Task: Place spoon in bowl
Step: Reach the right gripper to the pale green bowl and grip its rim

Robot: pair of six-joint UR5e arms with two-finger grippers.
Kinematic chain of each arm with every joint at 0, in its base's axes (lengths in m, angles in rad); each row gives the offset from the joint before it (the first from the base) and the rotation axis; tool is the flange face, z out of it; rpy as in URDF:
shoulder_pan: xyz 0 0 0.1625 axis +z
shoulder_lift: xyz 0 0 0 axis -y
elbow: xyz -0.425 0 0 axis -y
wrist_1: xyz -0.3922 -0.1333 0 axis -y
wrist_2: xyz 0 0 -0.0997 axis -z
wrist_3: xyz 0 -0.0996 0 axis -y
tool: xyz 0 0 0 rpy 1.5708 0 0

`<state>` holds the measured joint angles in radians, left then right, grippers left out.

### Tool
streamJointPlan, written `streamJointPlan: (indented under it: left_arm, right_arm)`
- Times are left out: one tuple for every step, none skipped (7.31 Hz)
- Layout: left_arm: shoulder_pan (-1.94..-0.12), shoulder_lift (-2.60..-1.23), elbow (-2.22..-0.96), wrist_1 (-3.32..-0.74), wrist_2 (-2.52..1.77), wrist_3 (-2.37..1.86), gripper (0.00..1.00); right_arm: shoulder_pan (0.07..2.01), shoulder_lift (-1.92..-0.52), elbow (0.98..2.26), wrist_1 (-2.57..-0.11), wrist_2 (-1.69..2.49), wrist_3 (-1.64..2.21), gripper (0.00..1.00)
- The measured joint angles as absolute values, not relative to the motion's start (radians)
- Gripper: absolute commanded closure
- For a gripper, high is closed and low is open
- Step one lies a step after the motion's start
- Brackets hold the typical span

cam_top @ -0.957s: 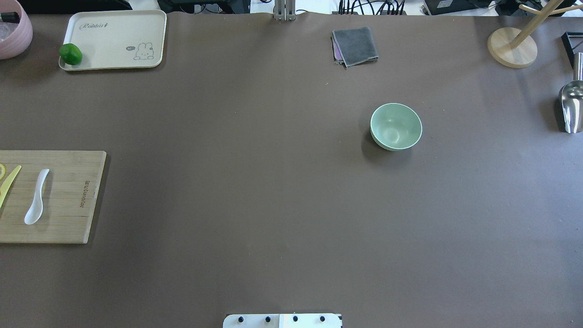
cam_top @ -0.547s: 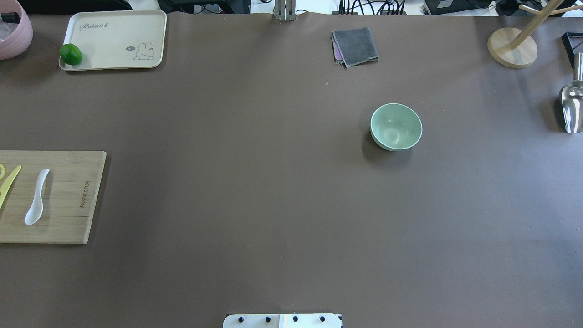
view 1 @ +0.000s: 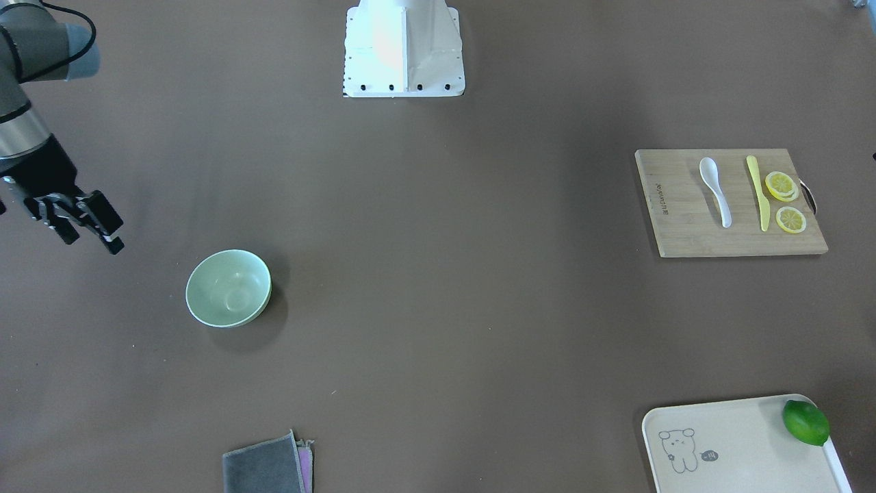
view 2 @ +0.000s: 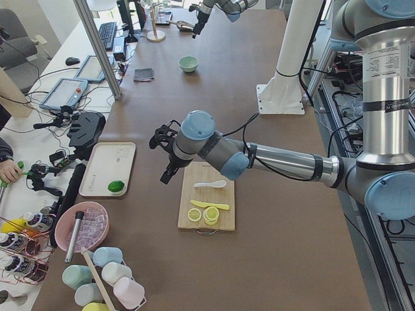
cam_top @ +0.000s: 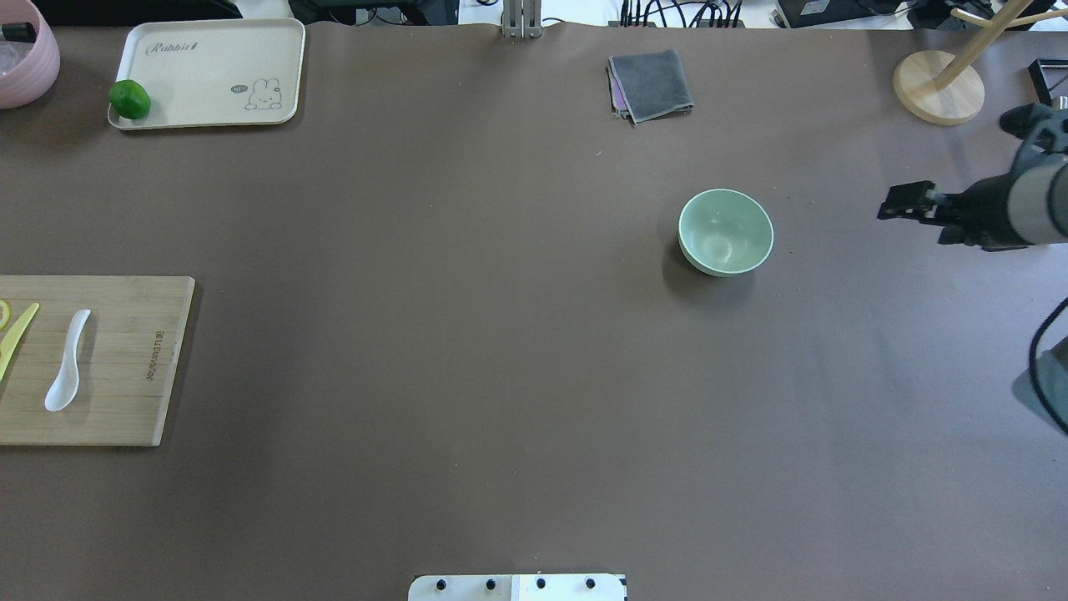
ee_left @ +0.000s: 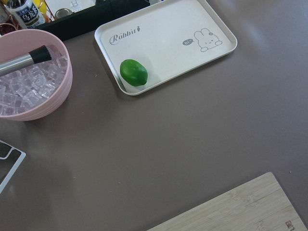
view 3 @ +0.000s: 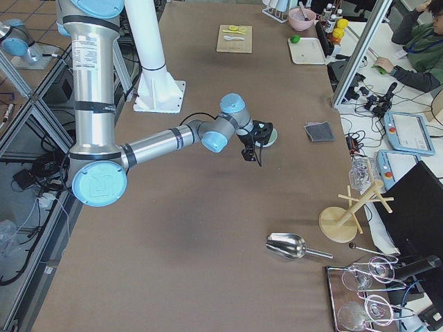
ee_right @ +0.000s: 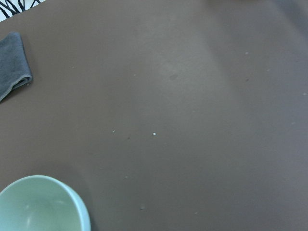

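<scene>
The white spoon point(cam_top: 68, 361) lies on a wooden cutting board point(cam_top: 125, 392) at the table's left edge; it also shows in the front view point(view 1: 715, 190). The mint-green bowl point(cam_top: 725, 232) stands upright and empty right of the middle. My right gripper point(cam_top: 897, 204) hovers to the right of the bowl, apart from it, and looks open and empty in the front view point(view 1: 96, 239). The bowl's rim shows at the bottom left of the right wrist view point(ee_right: 43, 204). My left gripper point(view 2: 166, 173) shows only in the exterior left view, above the table beside the board; it is open.
A yellow knife point(view 1: 756, 192) and lemon slices point(view 1: 781, 185) lie on the board beside the spoon. A cream tray point(cam_top: 209, 71) with a lime point(cam_top: 129, 98), a pink ice bowl point(ee_left: 29, 77), a grey cloth point(cam_top: 651, 83), a wooden rack point(cam_top: 939, 83) and a metal scoop point(view 3: 287, 245) ring the table.
My right arm has come into the overhead view from the right edge, toward the bowl, and now covers the metal scoop. Spoon and bowl have not moved.
</scene>
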<state>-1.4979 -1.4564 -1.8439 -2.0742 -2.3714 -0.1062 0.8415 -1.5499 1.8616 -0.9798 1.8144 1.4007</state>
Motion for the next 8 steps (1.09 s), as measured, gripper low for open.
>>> streamJointPlan:
  left_arm:
    - [-1.497,-1.455,-1.844,-2.075,-2.371,-0.106,0.01]
    - [-1.497,-1.454,-1.844,-2.075,-2.372,-0.105,0.01]
    - [-1.497,-1.451,-1.844,-2.075,-2.372,-0.104,0.01]
    - [-1.497,-1.447,-1.843,-2.078,-2.372,-0.103,0.01]
    - [-1.497,-1.443,-1.842,-2.084,-2.372,-0.104,0.01]
    - [-1.497,-1.439,-1.839,-2.091,-2.372,-0.103,0.01]
    - [-1.497,-1.438,-1.832,-2.1,-2.372,-0.103,0.01]
    - [-1.497,-1.437,-1.824,-2.113,-2.372,-0.104,0.01]
  right_arm:
    - [0.771,-1.52,1.853,-0.984,1.751,1.458,0.36]
    - [0.727,-1.497,1.837,-0.986,1.708,1.487,0.4]
    - [0.703,-1.468,1.808,-0.988,1.678,1.5,0.46]
    - [0.688,-1.434,1.774,-0.989,1.658,1.51,0.63]
    - [0.681,-1.412,1.751,-0.989,1.648,1.518,0.69]
    - [0.676,-1.402,1.741,-0.989,1.645,1.525,0.85]
    - [0.672,-1.396,1.737,-0.989,1.643,1.532,1.0]
    - [0.67,-1.392,1.735,-0.989,1.643,1.535,1.0]
